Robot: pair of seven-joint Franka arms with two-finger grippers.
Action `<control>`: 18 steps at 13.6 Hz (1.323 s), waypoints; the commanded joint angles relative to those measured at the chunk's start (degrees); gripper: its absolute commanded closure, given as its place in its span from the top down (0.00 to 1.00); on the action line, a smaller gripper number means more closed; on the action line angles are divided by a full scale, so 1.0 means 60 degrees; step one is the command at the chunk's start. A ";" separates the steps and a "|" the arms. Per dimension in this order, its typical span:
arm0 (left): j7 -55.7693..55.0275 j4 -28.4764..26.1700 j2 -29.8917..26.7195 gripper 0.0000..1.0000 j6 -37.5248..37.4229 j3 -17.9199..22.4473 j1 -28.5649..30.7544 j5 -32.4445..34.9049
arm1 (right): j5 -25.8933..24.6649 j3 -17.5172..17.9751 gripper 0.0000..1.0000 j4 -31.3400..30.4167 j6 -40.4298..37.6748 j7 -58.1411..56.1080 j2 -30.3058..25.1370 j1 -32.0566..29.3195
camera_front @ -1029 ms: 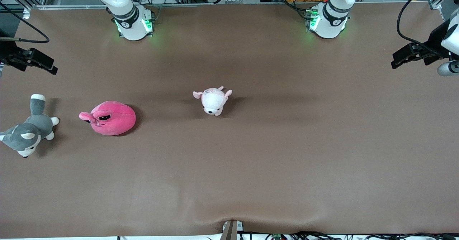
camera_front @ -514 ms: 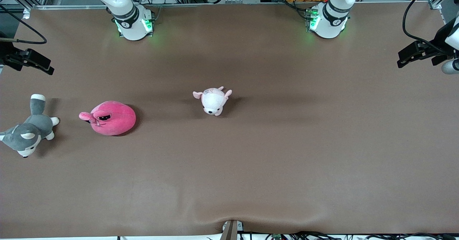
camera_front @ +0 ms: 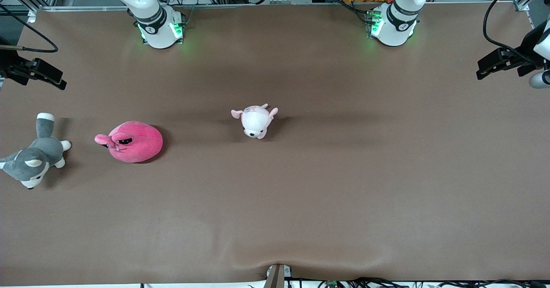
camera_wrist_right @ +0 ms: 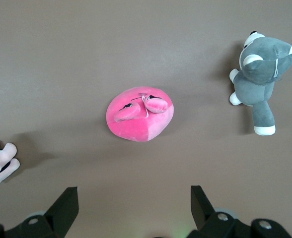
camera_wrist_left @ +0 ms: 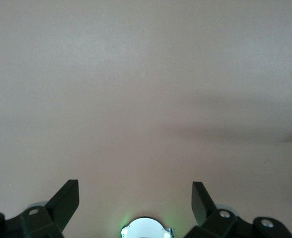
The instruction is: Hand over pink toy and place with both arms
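The pink toy [camera_front: 131, 142] is a round hot-pink plush lying on the brown table toward the right arm's end; its ears and dark eyes show in the right wrist view [camera_wrist_right: 140, 114]. My right gripper [camera_front: 60, 81] hangs high over the table's edge at that end. Its fingers stand open and empty [camera_wrist_right: 135, 198], and the toy lies well apart from them. My left gripper [camera_front: 483, 71] hangs open and empty [camera_wrist_left: 136, 198] over bare table at the left arm's end.
A grey-and-white husky plush [camera_front: 32, 161] lies beside the pink toy, closer to the table's end. A small white-and-pale-pink plush [camera_front: 255, 121] sits near the middle of the table. The two arm bases [camera_front: 159, 28] [camera_front: 393, 23] stand along the table's robot-side edge.
The left gripper has drifted a little toward the left arm's end of the table. The right gripper has barely shifted. The toys have not moved.
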 commanded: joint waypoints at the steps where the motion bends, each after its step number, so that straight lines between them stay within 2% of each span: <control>1: 0.0099 0.0233 0.0015 1.00 -0.0364 0.0063 -0.0035 0.0165 | -0.0170 0.0077 1.00 -0.0024 -0.0039 0.0159 -0.0064 0.0069; 6: 0.0128 0.0540 0.0029 1.00 -0.0409 0.0063 0.0200 0.0165 | -0.0185 0.0062 1.00 -0.0024 -0.0039 0.0159 -0.0064 0.0025; 18: 0.0201 0.0629 0.0176 1.00 -0.0423 0.0019 0.0171 0.0165 | -0.0185 0.0062 1.00 -0.0024 -0.0024 0.0159 -0.0064 0.0025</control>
